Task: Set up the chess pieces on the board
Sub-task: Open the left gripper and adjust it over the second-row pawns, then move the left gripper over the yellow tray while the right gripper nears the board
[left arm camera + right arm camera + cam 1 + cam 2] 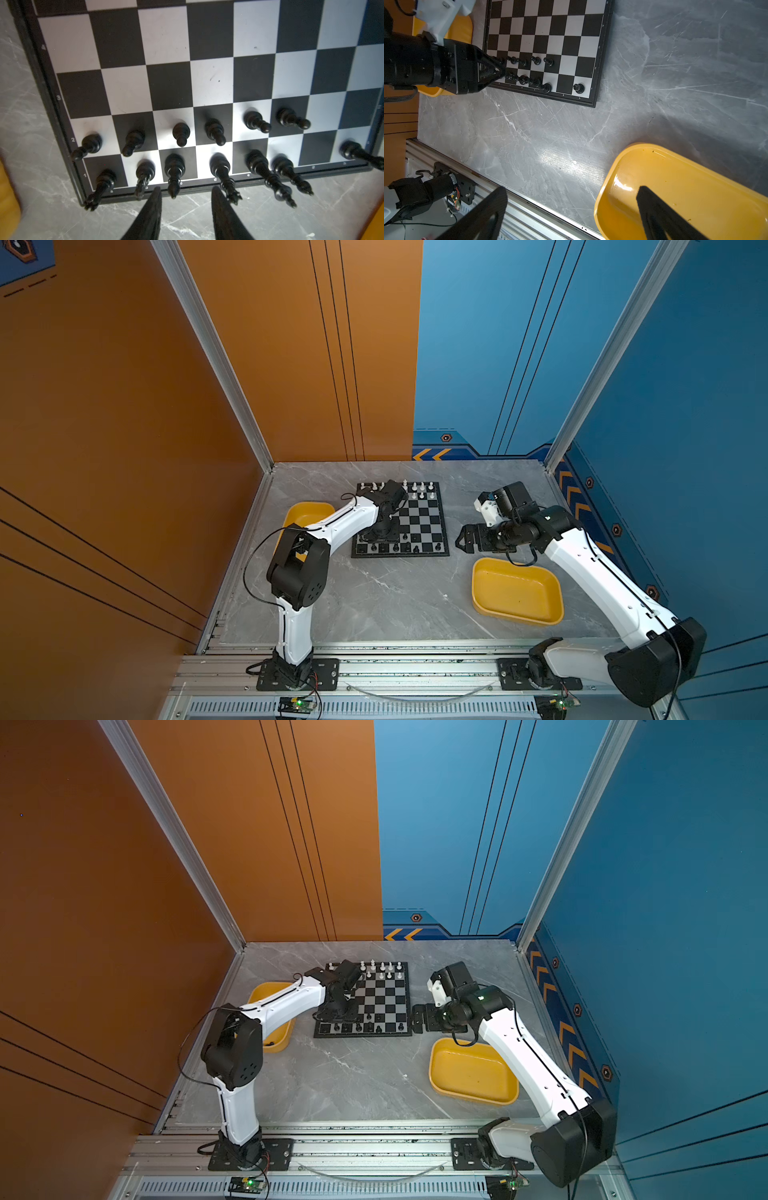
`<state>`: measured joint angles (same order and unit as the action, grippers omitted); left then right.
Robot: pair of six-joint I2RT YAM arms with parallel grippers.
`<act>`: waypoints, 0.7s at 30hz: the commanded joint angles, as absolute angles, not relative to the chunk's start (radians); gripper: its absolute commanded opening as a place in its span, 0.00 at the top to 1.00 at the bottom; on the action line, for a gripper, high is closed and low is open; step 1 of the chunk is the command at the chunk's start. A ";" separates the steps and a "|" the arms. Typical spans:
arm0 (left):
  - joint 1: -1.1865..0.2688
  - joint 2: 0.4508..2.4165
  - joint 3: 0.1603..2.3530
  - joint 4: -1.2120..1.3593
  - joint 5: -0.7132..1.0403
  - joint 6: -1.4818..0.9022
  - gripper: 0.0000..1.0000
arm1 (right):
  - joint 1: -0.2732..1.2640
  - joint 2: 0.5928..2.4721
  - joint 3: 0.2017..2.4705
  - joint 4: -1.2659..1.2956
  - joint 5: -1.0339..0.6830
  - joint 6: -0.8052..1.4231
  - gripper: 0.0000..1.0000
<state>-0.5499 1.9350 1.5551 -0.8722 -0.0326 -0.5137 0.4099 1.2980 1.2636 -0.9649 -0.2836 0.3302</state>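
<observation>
The board (419, 522) (386, 1002) lies at the back middle of the table. White chess pieces (419, 489) (382, 967) stand in its far rows. Black chess pieces (395, 547) (180, 133) fill much of the two near rows. My left gripper (186, 190) (371, 538) hangs over the board's near left corner. It is open and holds nothing, with the tip of a black bishop (174, 172) just ahead of its fingers. My right gripper (463, 539) (571, 190) hovers off the board's right side, wide open and empty.
One yellow tray (517, 593) (675, 176) sits near right, under my right arm. Another yellow tray (305, 512) (270, 994) lies left of the board, partly under my left arm. Metal rails (395, 672) run along the front edge.
</observation>
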 commanded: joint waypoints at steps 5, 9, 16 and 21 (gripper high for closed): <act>-0.517 1.808 1.566 -0.916 -0.035 -0.510 0.59 | 0.438 1.340 1.317 -0.943 -0.257 0.345 0.00; -0.439 1.695 1.529 -0.934 -0.040 -0.512 0.59 | 0.480 1.387 1.370 -0.936 -0.234 0.328 0.00; -0.184 1.486 1.339 -0.938 -0.058 -0.498 0.54 | 0.565 1.567 1.534 -0.914 -0.250 0.290 0.00; -0.005 1.437 1.224 -0.937 -0.058 -0.483 0.52 | 0.602 1.727 1.683 -0.901 -0.295 0.273 0.00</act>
<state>-0.0605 1.4452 1.2724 -0.9016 -0.0521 -0.5121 0.5873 1.6699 1.6184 -0.9203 -0.2661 0.3023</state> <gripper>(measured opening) 0.476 0.997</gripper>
